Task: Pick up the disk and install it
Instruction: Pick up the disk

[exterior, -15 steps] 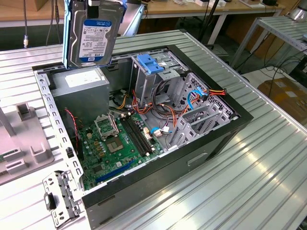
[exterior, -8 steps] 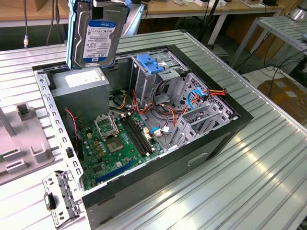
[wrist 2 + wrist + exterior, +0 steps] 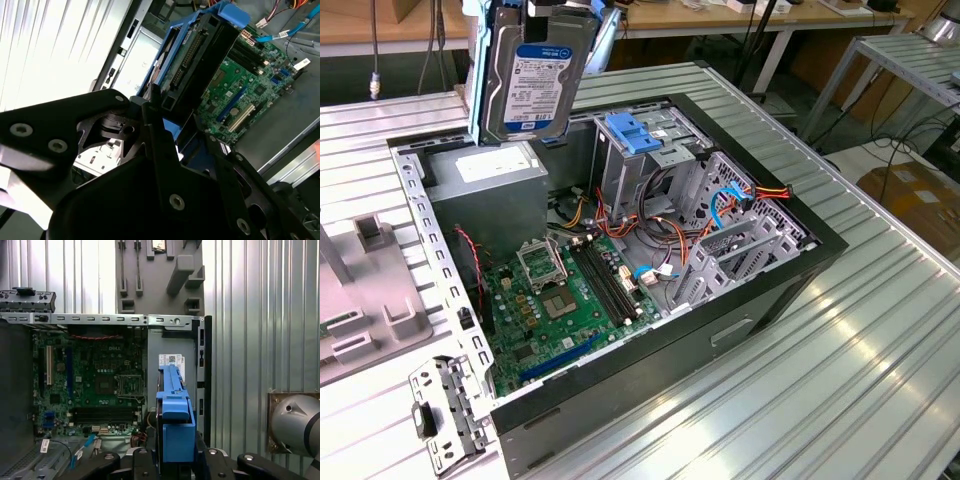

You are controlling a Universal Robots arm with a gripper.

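The disk (image 3: 535, 85), a metal hard drive with a white and blue label and light-blue side rails, hangs upright in the air over the back corner of the open computer case (image 3: 760, 300). My gripper (image 3: 563, 8) is shut on its upper end. The disk hovers just above the grey power-supply box (image 3: 485, 180). In the first wrist view I see the disk (image 3: 175, 415) edge-on between the black fingers of my gripper (image 3: 175, 465), with the motherboard (image 3: 100, 385) beyond. In the second wrist view the disk (image 3: 195, 70) shows its connector edge ahead of my gripper (image 3: 170, 130).
A blue plastic bracket (image 3: 635, 135) tops the metal drive cage (image 3: 650, 170) inside the case. Orange and blue cables (image 3: 720, 205) run by a second cage (image 3: 750, 240). A grey fixture (image 3: 360, 290) and a loose metal bracket (image 3: 445, 410) lie at the exterior view's left.
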